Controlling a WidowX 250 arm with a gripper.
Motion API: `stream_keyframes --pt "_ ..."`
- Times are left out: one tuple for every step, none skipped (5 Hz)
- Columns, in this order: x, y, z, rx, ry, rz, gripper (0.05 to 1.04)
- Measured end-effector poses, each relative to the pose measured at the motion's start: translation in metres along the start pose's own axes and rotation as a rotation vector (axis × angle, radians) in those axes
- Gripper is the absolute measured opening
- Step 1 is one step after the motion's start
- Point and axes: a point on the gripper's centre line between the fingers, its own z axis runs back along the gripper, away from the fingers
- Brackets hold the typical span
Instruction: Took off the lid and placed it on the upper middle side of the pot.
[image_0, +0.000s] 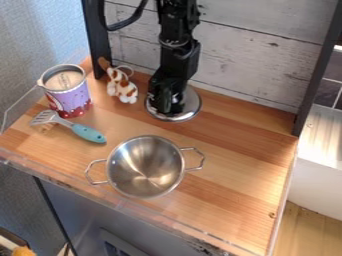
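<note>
"Behind the pot (145, 167), up towards the wall (254, 55), is that the lid (191, 106)?"

"Yes, under the gripper (167, 107), with the toy (123, 89) near it. The pot is uncovered, so I'd call this the end of the setting down."

"Is the gripper clenched on the lid, or has it let go?"

"I can't tell; the arm hides the lid's middle. Treat it as held until you know."

"How would you finish, then?"

"Check that the rim bears on the table (234, 175) all round. It looks nearly level, but contact is hard to judge from here."

"And the retreat?"

"Keep the arm steady, then rise well clear before going sideways. Swing too soon and you could drag the lid into the toy or knock it on the wall."

"Should it go nearer the centre?"

"I'd leave it. It's beyond the pot's far rim, slightly to one side, and that seems close enough to the spot asked for."
</note>
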Motion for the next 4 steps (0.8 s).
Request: stream_keyframes --pt "-0.001 0.000 0.016 0.040 0.001 0.007 1.000" --pt "-0.013 -0.003 0.046 0.119 -0.007 0.049 1.001" --pt "-0.019 -0.009 0.081 0.219 -0.009 0.072 1.001" --pt "-0.032 -0.024 0.092 0.276 -0.035 0.126 1.001"
